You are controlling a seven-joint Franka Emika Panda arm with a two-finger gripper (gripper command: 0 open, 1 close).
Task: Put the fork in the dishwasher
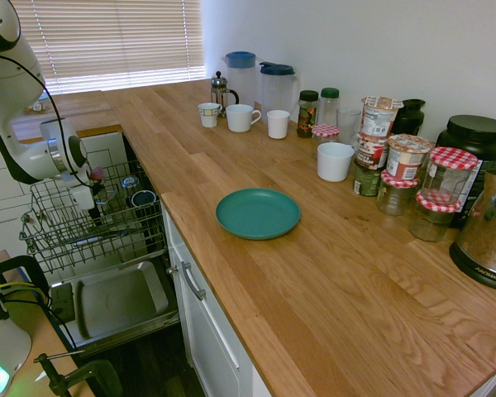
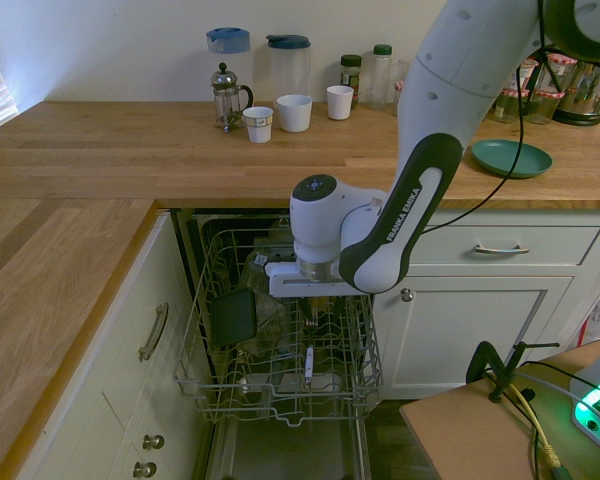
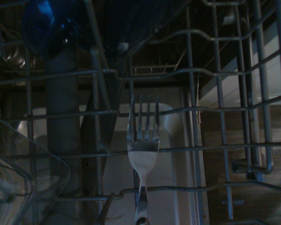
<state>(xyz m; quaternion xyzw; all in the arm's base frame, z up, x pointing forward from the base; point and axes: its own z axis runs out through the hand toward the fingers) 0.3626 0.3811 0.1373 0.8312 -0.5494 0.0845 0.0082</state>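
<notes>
White arm (image 2: 410, 215) above dishwasher rack (image 2: 280, 385)

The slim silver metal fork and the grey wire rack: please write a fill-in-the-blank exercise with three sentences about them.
1. The slim silver metal fork lies on the grey wire ____ of the dishwasher.
2. The round teal plate rests on the wooden ____.
3. The drop-down door panel of the dishwasher is ____.

Missing words: rack; countertop; open

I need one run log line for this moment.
fork: lying on rack wires | dishwasher: door down, rack out | gripper: above rack, pointing down
</notes>
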